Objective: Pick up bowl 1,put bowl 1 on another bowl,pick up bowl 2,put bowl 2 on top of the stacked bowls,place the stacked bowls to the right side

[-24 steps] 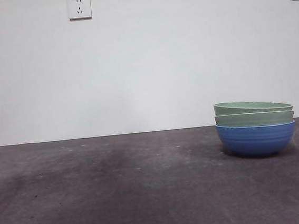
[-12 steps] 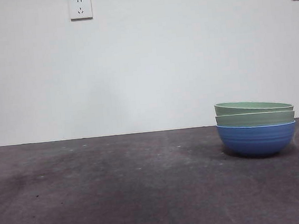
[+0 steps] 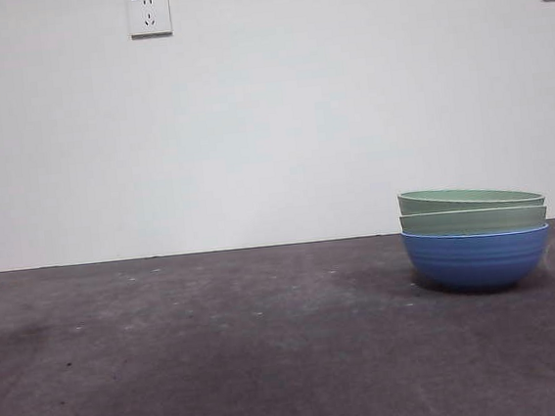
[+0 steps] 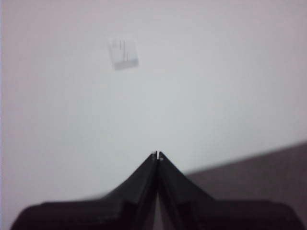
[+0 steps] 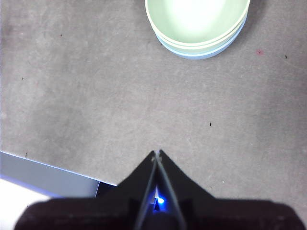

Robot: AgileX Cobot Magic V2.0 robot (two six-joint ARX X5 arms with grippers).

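Our right gripper (image 5: pixel 157 152) hangs high over the table (image 5: pixel 86 96) w/ its jaws pressed together on nothing, tips meeting at a point. It's well apart from the stack (image 5: pixel 197 26), which shows at the far edge of the right wrist view. Our left gripper (image 4: pixel 157 154) is likewise clamped shut & empty, aimed at the wall (image 4: pixel 216 72) w/ a socket (image 4: pixel 123 53) in sight, & that arm is on the move.

Outward from there: in the front view the stack (image 3: pixel 475 238) sits on the table (image 3: pixel 222 351) toward the right side, free of both arms. The blue bowl (image 3: pixel 477 260) is at the bottom, a green bowl (image 3: pixel 473 220) nested in it, & the top bowl (image 3: pixel 470 198) on that. The top bowl looks a bit tilted, one side of its rim riding higher than the other, so we judge it isn't fully seated.

We read the task as basically done: all three stacked, placed right, nothing gripped.

Risks from here, as we see it: the tilted top bowl could slip or rock if the table gets bumped. If either arm came back low across the right side, it could clip a rim & slide or split the stack. We can't tell how near the table edge the stack is.
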